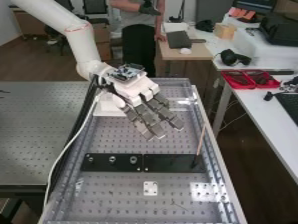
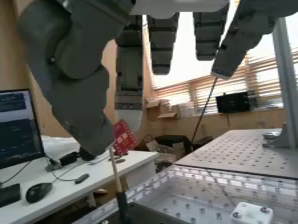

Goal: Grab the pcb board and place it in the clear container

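Observation:
Above the middle of the bench, in the high view, the hand [image 1: 149,117] slants down toward the right with its fingers straight and spread. A thin tan rod [image 1: 201,140] stands nearly upright to the right of the fingertips, its foot at a black plate [image 1: 176,163]. In the wrist view the hand [image 2: 73,85] shows its large thumb and straight fingers, curled round nothing. A red board [image 2: 124,137] with pale markings appears beside the thumb's tip, near the top of the tan rod [image 2: 116,172]. I cannot tell whether board and rod touch.
The perforated bench [image 1: 120,192] bears a second black plate [image 1: 112,162] with round fittings and a small white bracket [image 1: 150,188]. A raised rail [image 1: 219,170] runs along its right side. Farther right, a white desk [image 1: 256,112] holds red trays [image 1: 249,79] and a keyboard.

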`<state>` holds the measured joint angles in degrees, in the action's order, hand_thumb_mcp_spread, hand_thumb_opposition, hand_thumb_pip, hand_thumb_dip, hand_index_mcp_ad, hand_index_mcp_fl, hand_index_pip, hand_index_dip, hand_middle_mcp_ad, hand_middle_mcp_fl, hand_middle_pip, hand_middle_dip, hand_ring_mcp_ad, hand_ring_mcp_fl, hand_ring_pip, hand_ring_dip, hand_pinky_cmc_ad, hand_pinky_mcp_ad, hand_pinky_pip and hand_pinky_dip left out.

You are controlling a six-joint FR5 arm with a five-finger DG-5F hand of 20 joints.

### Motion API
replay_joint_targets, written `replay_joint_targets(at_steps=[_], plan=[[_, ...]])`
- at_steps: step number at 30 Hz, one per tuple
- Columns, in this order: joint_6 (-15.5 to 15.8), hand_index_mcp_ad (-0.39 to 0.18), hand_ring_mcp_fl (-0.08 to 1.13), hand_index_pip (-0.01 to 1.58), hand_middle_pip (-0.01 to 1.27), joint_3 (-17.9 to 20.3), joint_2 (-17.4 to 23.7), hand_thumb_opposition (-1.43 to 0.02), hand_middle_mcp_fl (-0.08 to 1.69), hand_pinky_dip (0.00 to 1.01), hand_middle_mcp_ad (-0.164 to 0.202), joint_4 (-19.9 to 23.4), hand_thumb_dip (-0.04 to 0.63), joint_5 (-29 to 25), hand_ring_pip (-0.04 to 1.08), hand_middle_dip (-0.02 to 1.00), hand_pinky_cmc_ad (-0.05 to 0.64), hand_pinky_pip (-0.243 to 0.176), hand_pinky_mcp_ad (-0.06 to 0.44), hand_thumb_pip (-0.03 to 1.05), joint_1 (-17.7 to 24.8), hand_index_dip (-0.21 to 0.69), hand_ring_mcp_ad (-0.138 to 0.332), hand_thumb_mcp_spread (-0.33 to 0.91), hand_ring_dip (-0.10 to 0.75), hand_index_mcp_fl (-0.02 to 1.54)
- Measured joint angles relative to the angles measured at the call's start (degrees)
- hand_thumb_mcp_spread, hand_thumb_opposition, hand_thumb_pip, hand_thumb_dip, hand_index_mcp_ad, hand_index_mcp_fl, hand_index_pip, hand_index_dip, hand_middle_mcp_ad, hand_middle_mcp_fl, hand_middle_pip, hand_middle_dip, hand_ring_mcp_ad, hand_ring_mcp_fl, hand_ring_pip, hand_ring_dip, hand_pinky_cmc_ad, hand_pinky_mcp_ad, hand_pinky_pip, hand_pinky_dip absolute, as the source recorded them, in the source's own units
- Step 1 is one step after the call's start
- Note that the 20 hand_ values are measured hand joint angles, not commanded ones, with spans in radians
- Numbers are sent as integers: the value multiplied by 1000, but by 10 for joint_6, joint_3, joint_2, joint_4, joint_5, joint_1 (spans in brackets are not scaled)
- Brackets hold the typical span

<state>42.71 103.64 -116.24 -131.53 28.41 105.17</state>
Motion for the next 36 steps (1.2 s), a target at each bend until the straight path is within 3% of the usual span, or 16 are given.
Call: replay_joint_targets(at_steps=[13, 16, 18, 29, 36], plan=[[30, -19, 7, 1545, 145, 33, 57, -932, 101, 527, 65, 12, 236, 69, 84, 110, 314, -91, 197, 644, 35, 82, 246, 426, 14, 335], [19, -19, 7, 1543, 145, 32, 60, -942, 101, 527, 68, 2, 236, 89, 84, 110, 314, -91, 197, 646, 41, 82, 246, 422, 12, 349], [13, -37, 9, 1553, 145, 30, 60, -944, 99, 527, 65, -2, 246, 100, 84, 110, 314, -89, 197, 581, 43, 101, 246, 482, 12, 518], [-51, -44, 9, 1545, 145, -15, 39, -944, 101, 513, 63, -63, 244, 192, 84, 106, 314, -93, 197, 590, 56, 113, 246, 506, 14, 517], [-75, -47, 3, 1548, 145, -33, 26, -944, 103, 497, 66, -79, 244, 218, 84, 110, 314, -93, 197, 590, 61, 122, 246, 506, 14, 517]])
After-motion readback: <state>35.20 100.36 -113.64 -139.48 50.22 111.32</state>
